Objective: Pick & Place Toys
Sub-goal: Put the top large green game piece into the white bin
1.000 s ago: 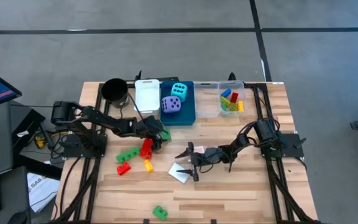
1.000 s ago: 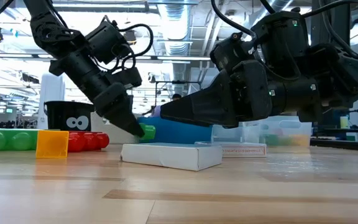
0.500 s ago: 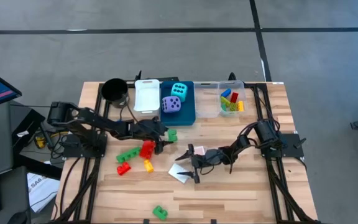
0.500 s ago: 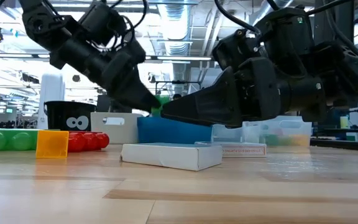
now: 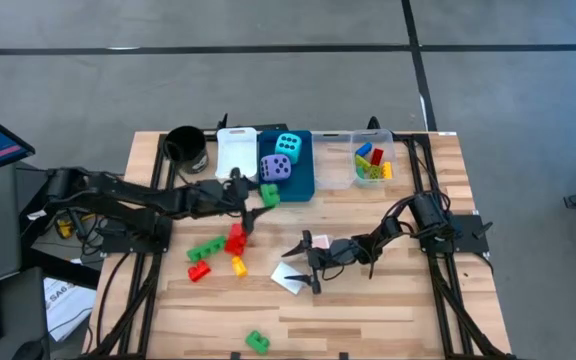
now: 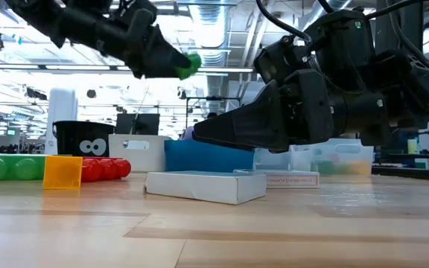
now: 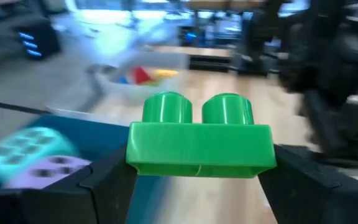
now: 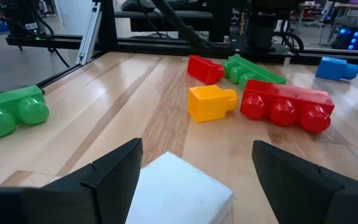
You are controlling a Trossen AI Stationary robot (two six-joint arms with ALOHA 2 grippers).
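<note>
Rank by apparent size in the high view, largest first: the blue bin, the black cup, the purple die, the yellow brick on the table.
1. blue bin
2. black cup
3. purple die
4. yellow brick

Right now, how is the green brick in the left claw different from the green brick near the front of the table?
The held green brick is up in the air, pinched by the left gripper; the front green brick lies on the table, untouched. The held one hangs beside the blue bin; the other sits alone. Both are green and small.

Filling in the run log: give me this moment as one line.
left gripper: shut on green brick, raised near blue bin | right gripper: open, low over white card | clear bin: holds bricks
</note>
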